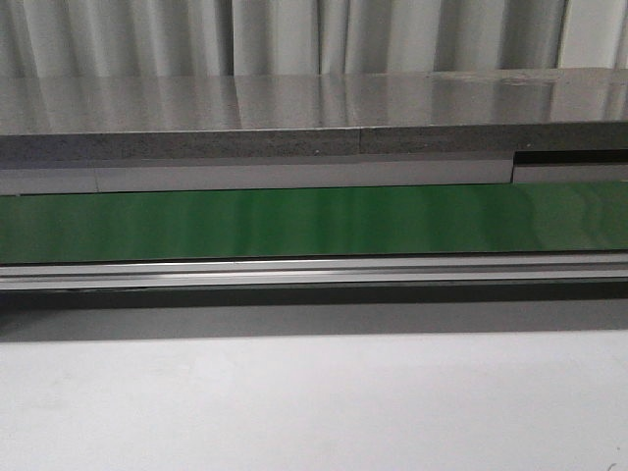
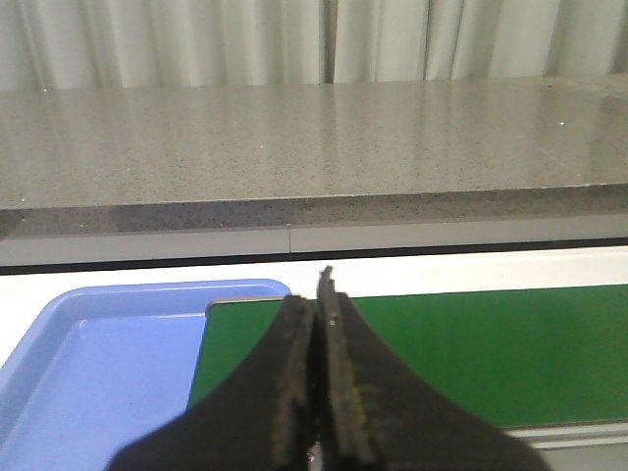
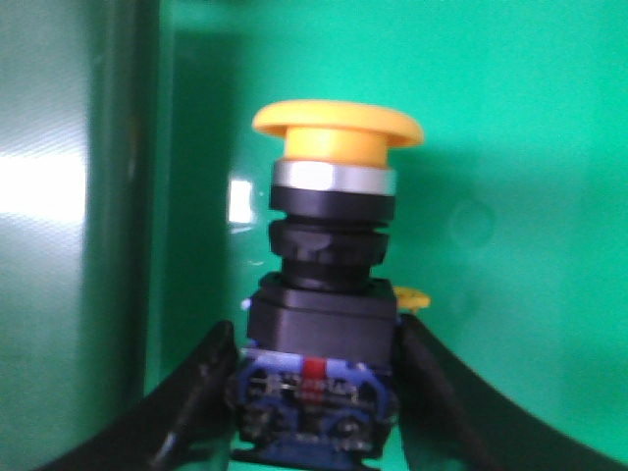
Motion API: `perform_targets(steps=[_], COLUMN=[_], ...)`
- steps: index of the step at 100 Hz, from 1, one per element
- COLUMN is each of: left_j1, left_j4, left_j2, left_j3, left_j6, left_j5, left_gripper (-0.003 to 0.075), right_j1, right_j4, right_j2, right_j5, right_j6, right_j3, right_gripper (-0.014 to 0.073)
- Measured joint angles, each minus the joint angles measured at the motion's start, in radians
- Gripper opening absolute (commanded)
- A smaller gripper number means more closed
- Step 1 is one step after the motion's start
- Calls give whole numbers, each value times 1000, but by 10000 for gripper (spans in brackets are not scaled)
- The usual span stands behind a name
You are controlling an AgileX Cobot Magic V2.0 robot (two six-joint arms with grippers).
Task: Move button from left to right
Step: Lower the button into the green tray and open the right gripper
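Far left, in the left wrist view: a shallow light-blue plastic tray (image 2: 88, 343) beside the near end of the long green conveyor belt (image 2: 471, 353), likely the bin from which parts get picked. Above that spot, the left black gripper (image 2: 316, 334), pads pressed flat together with nothing between them, apparently parked out of the way while the other arm does the carrying.

Across the middle, in the front view: only the green belt (image 1: 314, 221) running left to right, a silver aluminium rail (image 1: 314, 272) along its near edge, a grey speckled stone counter (image 1: 294, 103) beyond, a white tabletop (image 1: 314, 402) in front. No arm and no button anywhere in that view.

To the right, in the right wrist view: the small push button with a round yellow mushroom cap and boxy black body (image 3: 324, 285), base with its red and blue marks clamped between the two fingers of the right black gripper (image 3: 312, 392), cap pointing away from the wrist. Gripped low on the square body, probably because the flat sides give a surer hold than the rounded cap. Green belt surface behind it; impossible to tell whether resting on the belt or held just above, and how far rightward along it
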Motion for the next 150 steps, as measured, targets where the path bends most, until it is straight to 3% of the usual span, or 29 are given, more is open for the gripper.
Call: perform_targets(steps=[24, 48, 55, 108, 132, 150], left_j1=[0, 0, 0, 0, 0, 0], left_j4=[0, 0, 0, 0, 0, 0], left_j2=[0, 0, 0, 0, 0, 0], left_j3=[0, 0, 0, 0, 0, 0], left_j6=[0, 0, 0, 0, 0, 0], left_j5=[0, 0, 0, 0, 0, 0], left_gripper=[-20, -20, -20, -20, -20, -20], right_j1=[0, 0, 0, 0, 9, 81], right_j4=[-15, -15, -18, -30, 104, 134], right_j2=[34, 34, 34, 4, -65, -128], right_j5=[17, 11, 5, -17, -20, -22], right_j6=[0, 0, 0, 0, 0, 2], right_j3=[0, 0, 0, -11, -52, -53], right_gripper=[216, 470, 510, 510, 510, 510])
